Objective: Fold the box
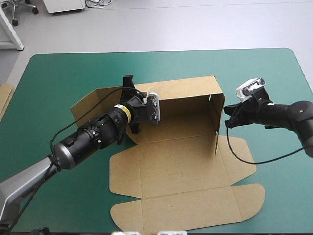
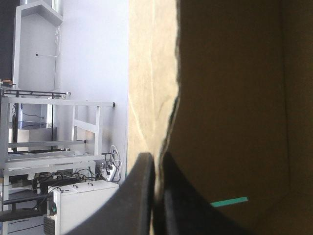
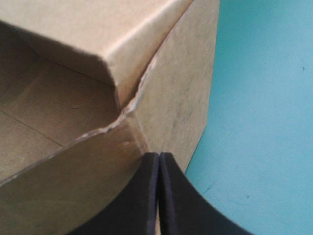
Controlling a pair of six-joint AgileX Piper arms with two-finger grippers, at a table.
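Note:
The brown box (image 1: pixel 171 161) lies in the middle of the teal-green table, its back wall (image 1: pixel 186 93) and right wall (image 1: pixel 218 117) raised. The lid (image 1: pixel 195 208) lies flat toward the near edge. My left gripper (image 1: pixel 144 97) is at the left end of the back wall. In the left wrist view that gripper (image 2: pixel 155 169) is shut on the box (image 2: pixel 225 112), a board edge between its black fingers. My right gripper (image 1: pixel 227 113) is at the outer side of the right wall. In the right wrist view it (image 3: pixel 159 159) is shut on the box (image 3: pixel 181 98) at the top corner.
The box's left flap (image 1: pixel 93 105) lies splayed outward behind my left arm. A rounded flap (image 1: pixel 242 156) lies flat to the right of the box. An edge of more brown board (image 1: pixel 5 100) shows at the table's left edge. Bare teal-green cover (image 1: pixel 58 73) surrounds the box.

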